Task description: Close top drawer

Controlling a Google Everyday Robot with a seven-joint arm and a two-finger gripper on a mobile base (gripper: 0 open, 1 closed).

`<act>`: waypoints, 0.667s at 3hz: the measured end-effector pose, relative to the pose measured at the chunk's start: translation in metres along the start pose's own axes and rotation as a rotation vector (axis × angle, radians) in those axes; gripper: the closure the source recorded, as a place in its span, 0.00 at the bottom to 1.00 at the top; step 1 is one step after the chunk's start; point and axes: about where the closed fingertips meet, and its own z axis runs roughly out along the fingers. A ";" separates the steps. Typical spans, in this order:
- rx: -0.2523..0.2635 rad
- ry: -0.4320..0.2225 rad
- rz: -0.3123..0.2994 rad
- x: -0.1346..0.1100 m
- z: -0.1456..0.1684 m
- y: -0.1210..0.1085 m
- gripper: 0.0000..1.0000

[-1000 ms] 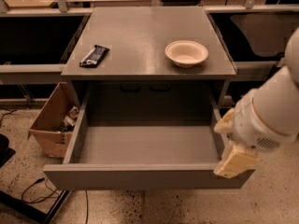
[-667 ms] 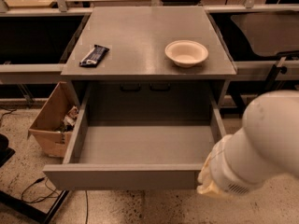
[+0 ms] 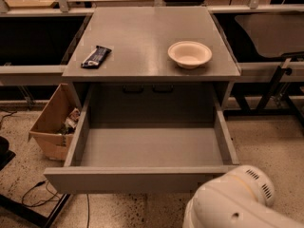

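Observation:
The top drawer (image 3: pixel 123 179) is a wide, shallow grey box, pulled far out from under the cabinet's tabletop (image 3: pixel 142 32). Its inside is empty and its plain flat front faces me at the bottom of the view. A white rounded part of my arm (image 3: pixel 237 203) fills the bottom right corner, just in front of the right end of the drawer front. My gripper itself is out of view, hidden under or beyond that arm section.
A cream bowl (image 3: pixel 189 54) and a dark snack bar (image 3: pixel 96 56) lie on the tabletop. An open cardboard box (image 3: pixel 50 125) stands on the floor left of the drawer. Cables (image 3: pixel 38 194) lie at the bottom left. Counters flank the cabinet.
My arm has swung from the drawer's right side down to below its front right corner. The cream gripper fingers seen earlier have dropped out of view. The drawer has not visibly moved.

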 end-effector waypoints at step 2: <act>0.061 -0.001 0.014 0.010 0.084 -0.022 1.00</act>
